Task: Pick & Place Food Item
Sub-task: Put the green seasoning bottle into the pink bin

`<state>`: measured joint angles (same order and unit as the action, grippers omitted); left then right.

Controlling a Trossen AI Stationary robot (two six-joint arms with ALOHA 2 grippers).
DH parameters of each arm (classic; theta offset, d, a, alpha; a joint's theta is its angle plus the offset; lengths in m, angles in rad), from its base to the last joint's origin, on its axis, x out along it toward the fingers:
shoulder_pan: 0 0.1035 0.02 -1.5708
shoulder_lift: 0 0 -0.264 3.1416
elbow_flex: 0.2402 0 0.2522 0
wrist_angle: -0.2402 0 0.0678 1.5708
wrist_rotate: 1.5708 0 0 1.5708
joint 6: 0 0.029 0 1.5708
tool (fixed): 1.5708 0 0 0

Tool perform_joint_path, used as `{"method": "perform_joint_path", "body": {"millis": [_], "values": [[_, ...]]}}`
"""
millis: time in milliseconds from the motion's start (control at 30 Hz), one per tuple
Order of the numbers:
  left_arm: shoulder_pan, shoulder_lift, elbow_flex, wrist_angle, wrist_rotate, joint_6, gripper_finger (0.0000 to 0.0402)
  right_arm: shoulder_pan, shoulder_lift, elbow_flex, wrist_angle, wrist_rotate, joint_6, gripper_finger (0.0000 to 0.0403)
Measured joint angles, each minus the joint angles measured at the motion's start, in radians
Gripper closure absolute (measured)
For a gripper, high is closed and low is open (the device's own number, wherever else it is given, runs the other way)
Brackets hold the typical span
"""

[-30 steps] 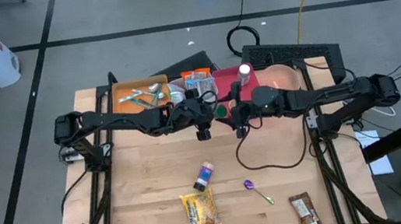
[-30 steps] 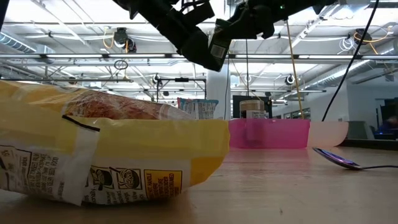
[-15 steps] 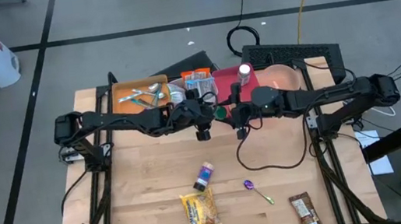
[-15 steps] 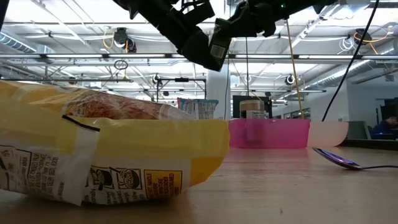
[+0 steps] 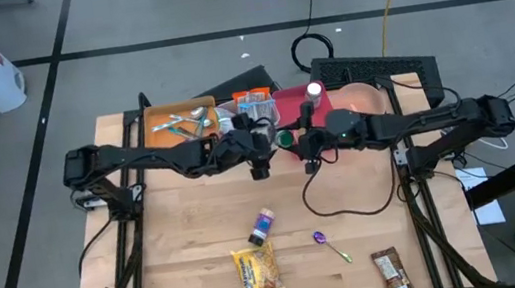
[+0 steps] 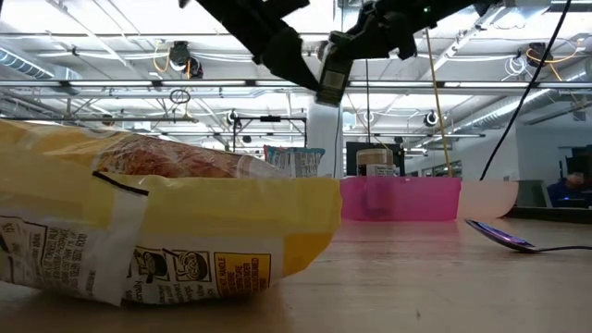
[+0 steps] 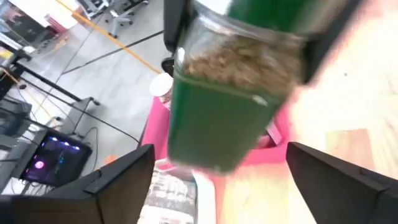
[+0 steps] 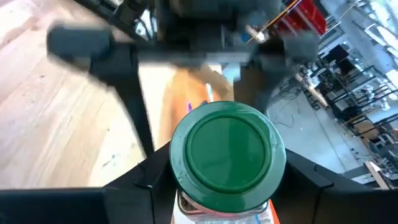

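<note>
A glass jar (image 5: 283, 140) with a green lid and green label hangs above the middle of the table, between my two grippers. My right gripper (image 8: 227, 190) is shut on it and comes from the table's right. The lid (image 8: 227, 152) faces the right wrist. My left gripper (image 7: 224, 186) comes from the left and is open. Its fingers (image 7: 118, 180) stand wide on either side of the jar's bottom end (image 7: 214, 143), apart from it. In the low view the jar (image 6: 331, 72) shows high above the table. My right gripper pinches the jar's body just under the lid, one finger (image 8: 134, 186) on each side of it. The fingers reach in nearly level from the table's right. The jar is lifted clear of the table, lid end toward the right wrist, bottom end toward the left gripper.
Along the far edge stand an orange tray with cutlery (image 5: 179, 123), snack packs (image 5: 254, 102), a red bin (image 5: 325, 104) and a pink bowl (image 5: 364, 99). On the near half lie a small bottle (image 5: 262, 227), a yellow bag (image 5: 257, 269), a purple spoon (image 5: 330, 245) and a brown bar (image 5: 390, 271).
My left gripper has let go of the jar and come slightly away from it, up and toward the table's left. The jar has stayed in place in the air, held by my right gripper.
</note>
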<state>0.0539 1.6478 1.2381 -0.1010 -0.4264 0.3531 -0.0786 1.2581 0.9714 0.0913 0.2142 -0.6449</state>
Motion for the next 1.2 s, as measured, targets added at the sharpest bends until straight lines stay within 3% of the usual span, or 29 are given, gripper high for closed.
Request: {"method": "perform_joint_path", "body": {"millis": [233,433,733,833,967,1200], "values": [[-0.021,-0.078,0.000,-0.186,0.002,-0.036,0.0078,-0.043,-0.078,0.000,-0.074,-0.007,0.034,0.0214],[0.027,-0.113,0.000,-0.237,0.178,-0.056,0.0103,-0.170,-0.115,0.001,-0.149,-0.118,0.111,0.0214],[0.116,-0.112,0.000,-0.248,0.426,-0.041,0.0117,-0.387,-0.114,0.000,-0.263,-0.146,0.136,0.0214],[0.140,-0.112,0.000,-0.248,0.494,-0.041,0.0113,-0.465,-0.114,-0.009,-0.285,-0.210,0.165,0.0214],[0.158,-0.112,0.000,-0.259,0.562,-0.041,0.0110,-0.528,-0.114,-0.042,-0.291,-0.264,0.218,0.0214],[0.160,-0.112,0.000,-0.295,0.621,-0.034,0.0122,-0.558,-0.114,-0.107,-0.279,-0.268,0.270,0.0214]]}}
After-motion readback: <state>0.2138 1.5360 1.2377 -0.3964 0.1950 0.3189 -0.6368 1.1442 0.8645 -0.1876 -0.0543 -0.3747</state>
